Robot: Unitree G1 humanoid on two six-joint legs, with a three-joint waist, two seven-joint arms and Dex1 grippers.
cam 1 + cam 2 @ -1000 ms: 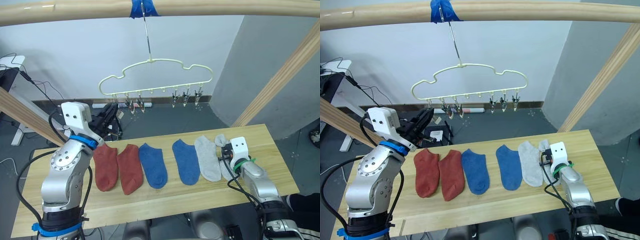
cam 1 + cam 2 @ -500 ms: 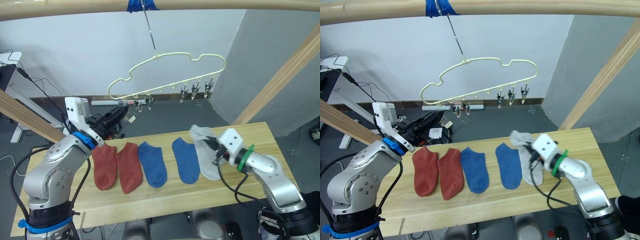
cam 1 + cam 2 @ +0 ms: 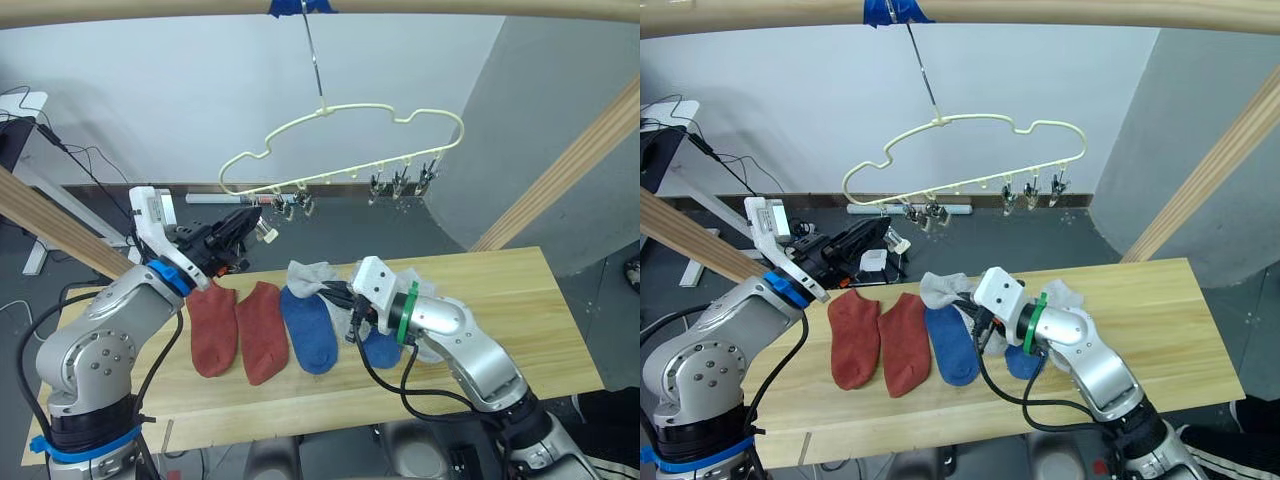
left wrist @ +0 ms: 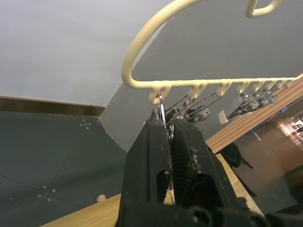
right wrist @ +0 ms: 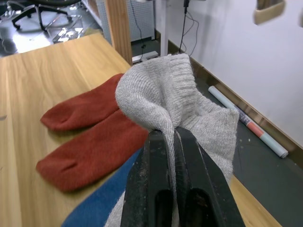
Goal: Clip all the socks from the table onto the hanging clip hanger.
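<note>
Above the wooden worktop (image 3: pixel 540 300), the right tool (image 5: pixel 169 137) is clamped on a light grey sock (image 3: pixel 310 276), holding it in the air over the blue socks (image 3: pixel 306 330). The left tool (image 4: pixel 166 126), its fingers pressed together, pinches the endmost metal clip (image 4: pixel 161 109) of the cream clip hanger (image 3: pixel 350 140), which hangs tilted from the wooden pole. Two rust-red socks (image 3: pixel 238 328) lie flat on the worktop beside the blue ones.

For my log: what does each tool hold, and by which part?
Right tool pinches a light grey sock at its ribbed cuff. Left tool grips a metal clip of the clip hanger.
</note>
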